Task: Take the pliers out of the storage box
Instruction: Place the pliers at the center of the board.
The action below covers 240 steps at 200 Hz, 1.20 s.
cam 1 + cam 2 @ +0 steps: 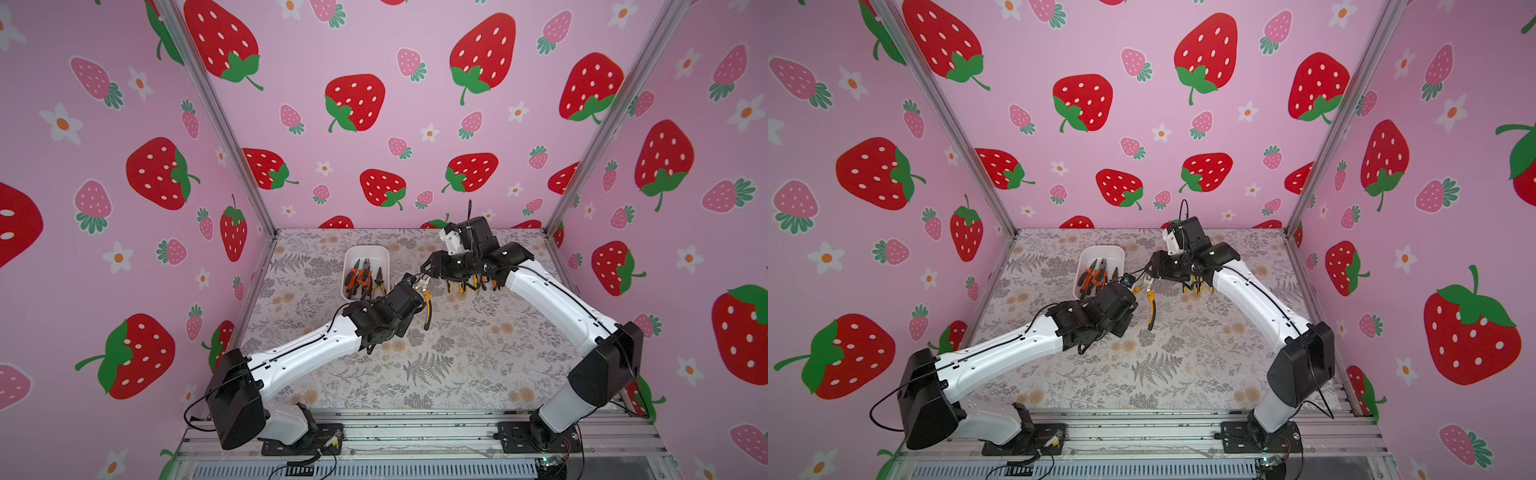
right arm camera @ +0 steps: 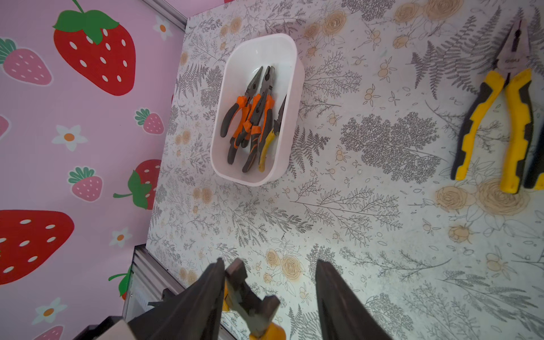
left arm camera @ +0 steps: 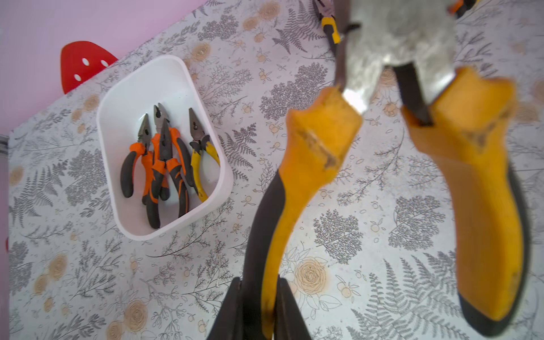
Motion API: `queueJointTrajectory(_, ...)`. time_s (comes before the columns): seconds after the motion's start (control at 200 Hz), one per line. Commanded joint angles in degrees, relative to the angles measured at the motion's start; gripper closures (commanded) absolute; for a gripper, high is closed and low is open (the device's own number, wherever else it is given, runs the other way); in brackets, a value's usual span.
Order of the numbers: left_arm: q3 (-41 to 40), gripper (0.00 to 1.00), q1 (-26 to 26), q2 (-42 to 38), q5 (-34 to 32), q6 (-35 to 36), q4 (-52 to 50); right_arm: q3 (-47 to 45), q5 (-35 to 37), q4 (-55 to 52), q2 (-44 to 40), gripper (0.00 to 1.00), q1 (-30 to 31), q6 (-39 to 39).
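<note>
The left gripper (image 3: 259, 284) is pinched tight on one handle of a yellow-and-black pliers (image 3: 297, 176). It holds them up over the floral table (image 1: 457, 365) with their handles splayed apart and their metal head toward the right gripper (image 2: 269, 262). That gripper's fingers (image 2: 332, 294) stand spread, with the dark head of the pliers between them, close against one finger and clear of the other. In both top views the two grippers meet just to the right of the storage box (image 1: 366, 249). The white box sits toward the back left of the table. Inside it lie three orange-and-black pliers (image 3: 156, 164) piled across one another and a smaller yellow pair (image 3: 203, 160) beside them, all noses toward the far wall. In a top view the left wrist (image 1: 1108, 305) covers the box's near corner. Several loose pliers (image 1: 461, 287) lie on the table well to the right of the box. The right arm (image 1: 540, 299) crosses above them, so only handle ends show from above. The right wrist view shows one of them (image 2: 500, 126) lying flat.
</note>
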Motion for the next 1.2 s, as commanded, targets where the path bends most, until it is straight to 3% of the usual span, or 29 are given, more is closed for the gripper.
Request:
queueJointTrajectory(0.0, 2.9, 1.00, -1.3, 1.6, -8.9, -0.4, 0.3, -0.3, 2.8, -1.8, 0.1, 0.36, 1.4, 0.8)
queueJointTrajectory(0.25, 6.3, 1.00, -4.2, 5.8, -17.7, -0.3, -2.8, 0.9, 6.3, -3.1, 1.9, 0.37, 3.4, 3.7)
queueJointTrajectory(0.52, 9.1, 1.00, -6.1, 8.6, -26.4, 0.0, -4.0, -3.1, 7.8, 0.3, 2.0, 0.42, 4.0, 12.7)
queueJointTrajectory(0.61, 9.4, 1.00, -6.2, 9.0, -27.3, -0.1, -3.5, -5.3, 6.8, 3.0, 1.4, 0.47, 3.9, 16.1)
queueJointTrajectory(0.715, 9.6, 1.00, -6.2, 9.4, -26.9, 0.1, -2.8, -7.4, 6.2, 5.4, 0.6, 0.63, 4.0, 18.6)
queueJointTrajectory(1.04, 10.9, 1.00, -6.3, 11.0, -27.3, 0.4, -4.2, -9.0, 5.8, 6.3, 0.3, 0.81, 3.9, 20.1)
queueJointTrajectory(1.065, 11.0, 1.00, -6.4, 11.0, -27.2, 0.4, -4.2, -9.1, 5.5, 6.5, 0.3, 0.87, 3.9, 20.1)
queueJointTrajectory(1.195, 10.9, 1.00, -6.4, 10.9, -26.8, 0.3, -4.3, -10.3, 5.0, 7.6, 0.4, 0.97, 3.8, 20.6)
